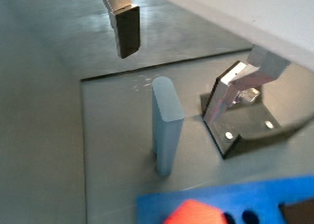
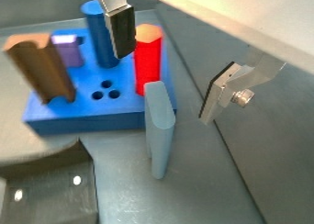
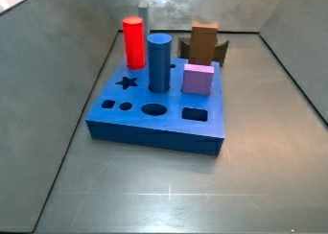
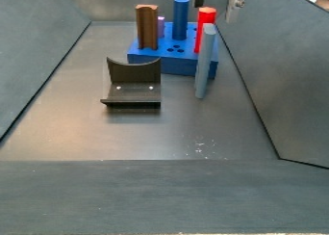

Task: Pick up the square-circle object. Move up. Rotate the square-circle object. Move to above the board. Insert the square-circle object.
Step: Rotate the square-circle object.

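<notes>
Gripper open wide, empty, near far wall; pale blue piece standing upright just beside board.

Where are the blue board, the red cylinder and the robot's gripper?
Board [image 3: 153,130]: side view, front wall.
Red cylinder [image 3: 133,41]: side view, mid-shaft.
Gripper [image 2: 207,73]: wrist view, gap between its fingertips, above the board.

floor grey | on it: board, fixture, pale-blue piece (upright) | gripper above
</notes>
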Controlling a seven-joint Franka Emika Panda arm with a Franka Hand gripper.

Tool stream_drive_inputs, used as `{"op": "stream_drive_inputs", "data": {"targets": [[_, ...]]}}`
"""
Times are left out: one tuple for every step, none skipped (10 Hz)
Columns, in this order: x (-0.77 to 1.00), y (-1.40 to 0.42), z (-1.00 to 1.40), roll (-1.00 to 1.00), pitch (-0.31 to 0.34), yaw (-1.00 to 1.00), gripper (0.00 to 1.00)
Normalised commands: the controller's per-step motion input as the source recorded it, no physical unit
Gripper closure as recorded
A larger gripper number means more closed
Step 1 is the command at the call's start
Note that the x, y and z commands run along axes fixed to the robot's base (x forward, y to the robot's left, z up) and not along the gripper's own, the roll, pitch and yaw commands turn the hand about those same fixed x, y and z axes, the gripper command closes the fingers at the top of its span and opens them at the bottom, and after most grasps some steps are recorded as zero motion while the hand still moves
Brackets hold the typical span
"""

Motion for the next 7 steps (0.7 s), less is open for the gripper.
{"op": "stream_drive_inputs", "data": {"targets": [[0.05,0.00,-0.03,0.00,0.013,1.00,0.00],[0.05,0.00,-0.03,0.00,0.014,1.00,0.00],[0.05,0.00,-0.03,0.00,0.015,1.00,0.00],[0.05,0.00,-0.03,0.00,0.016,1.00,0.00],[0.05,0.00,-0.03,0.00,0.017,1.00,0.00],[0.05,0.00,-0.03,0.00,0.020,1.00,0.00],[0.05,0.00,-0.03,0.00,0.021,1.00,0.00]]}}
